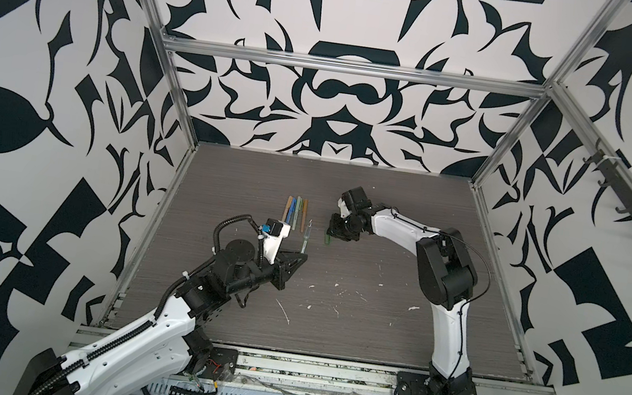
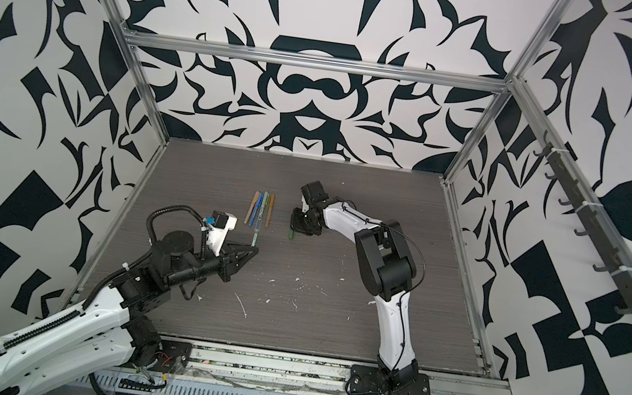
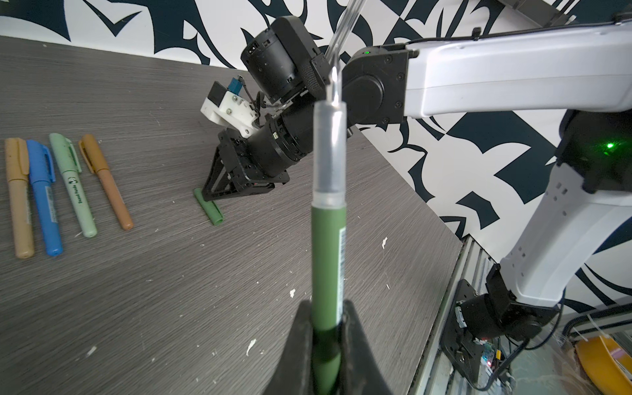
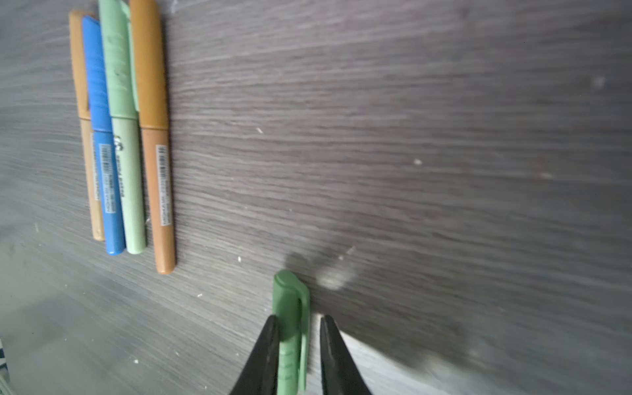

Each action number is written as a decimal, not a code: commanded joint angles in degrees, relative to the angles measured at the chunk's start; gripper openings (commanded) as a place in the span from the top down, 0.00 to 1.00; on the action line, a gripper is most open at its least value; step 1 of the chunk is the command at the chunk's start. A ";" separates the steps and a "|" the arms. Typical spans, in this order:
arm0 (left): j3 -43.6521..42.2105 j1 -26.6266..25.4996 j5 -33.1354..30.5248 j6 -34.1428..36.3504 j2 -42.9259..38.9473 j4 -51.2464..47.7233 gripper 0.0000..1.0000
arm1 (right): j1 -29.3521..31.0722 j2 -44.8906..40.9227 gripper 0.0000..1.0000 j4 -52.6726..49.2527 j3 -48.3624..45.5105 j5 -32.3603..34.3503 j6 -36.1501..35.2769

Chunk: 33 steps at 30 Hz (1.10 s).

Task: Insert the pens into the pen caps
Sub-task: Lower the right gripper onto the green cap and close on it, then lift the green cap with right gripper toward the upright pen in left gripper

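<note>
My left gripper (image 3: 327, 304) is shut on the barrel of a dark green pen (image 3: 328, 256). The pen is uncapped, with its clear grip and tip pointing away from the hand. In both top views the left gripper (image 1: 301, 254) holds that pen (image 1: 305, 241) well above the table, left of centre. The dark green pen cap (image 4: 290, 301) lies flat on the table. My right gripper (image 4: 297, 318) straddles it, open but narrow. One finger touches the cap and a thin gap shows at the other finger. The cap (image 1: 327, 241) sticks out from under the right gripper (image 1: 329, 234).
Several capped pens lie side by side behind the left gripper: tan (image 1: 287, 209), blue (image 1: 291, 212), pale green (image 1: 297, 216) and ochre-brown (image 1: 304, 211). White flecks dot the grey table (image 1: 372, 320). Metal frame posts and a front rail (image 1: 323, 369) bound it.
</note>
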 commanded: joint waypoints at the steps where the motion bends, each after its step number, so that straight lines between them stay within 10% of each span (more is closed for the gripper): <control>1: 0.43 -0.36 0.51 -0.27 -0.32 -0.02 0.99 | 0.45 0.29 0.77 -1.39 0.99 0.88 0.36; 20: -0.14 -0.52 -0.24 0.37 -1.04 -0.30 0.99 | 2.27 1.33 0.85 -4.31 3.10 5.11 -1.08; 33: -0.45 -0.47 -2.00 2.53 2.14 3.39 1.00 | 2.45 -22.62 0.88 14.71 -19.79 5.72 -2.43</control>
